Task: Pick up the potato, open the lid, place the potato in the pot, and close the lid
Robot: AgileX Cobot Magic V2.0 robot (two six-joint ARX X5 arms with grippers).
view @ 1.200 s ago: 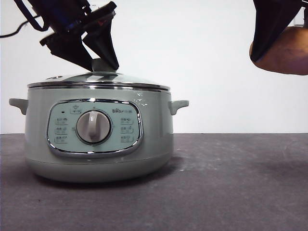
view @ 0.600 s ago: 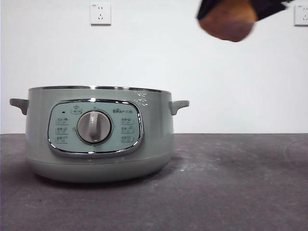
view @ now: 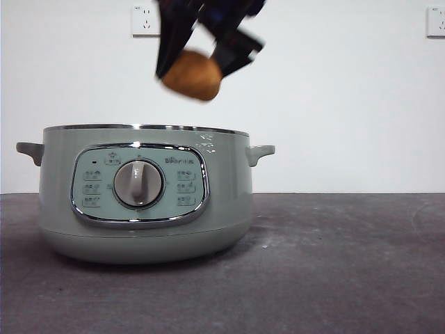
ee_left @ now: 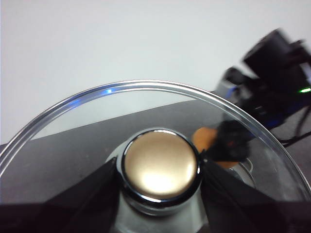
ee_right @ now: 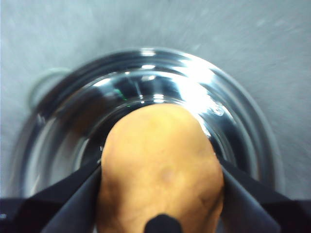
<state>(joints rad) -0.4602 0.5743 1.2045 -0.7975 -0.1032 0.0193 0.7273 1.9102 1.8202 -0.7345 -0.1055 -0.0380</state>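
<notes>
Potato [view: 192, 74]: it is held in the air directly above the pot's open mouth, clear of the rim, so that it can be lowered or dropped straight in.
Right claw [view: 201, 59]: its jaws are closed against both sides of the potato; in its wrist view the shiny bowl of the pot is seen right beneath.
Pot [view: 142, 191]: it stands uncovered on the table [view: 334, 264], panel and dial facing the front view.
Lid [ee_left: 146, 126]: it is kept off the pot and out of the front view, so the mouth is left free.
Left claw [ee_left: 160, 167]: its jaws are clamped on either side of the lid's knob [ee_left: 161, 168].
Step judged: placing the potato; closing the lid is not yet done.
</notes>
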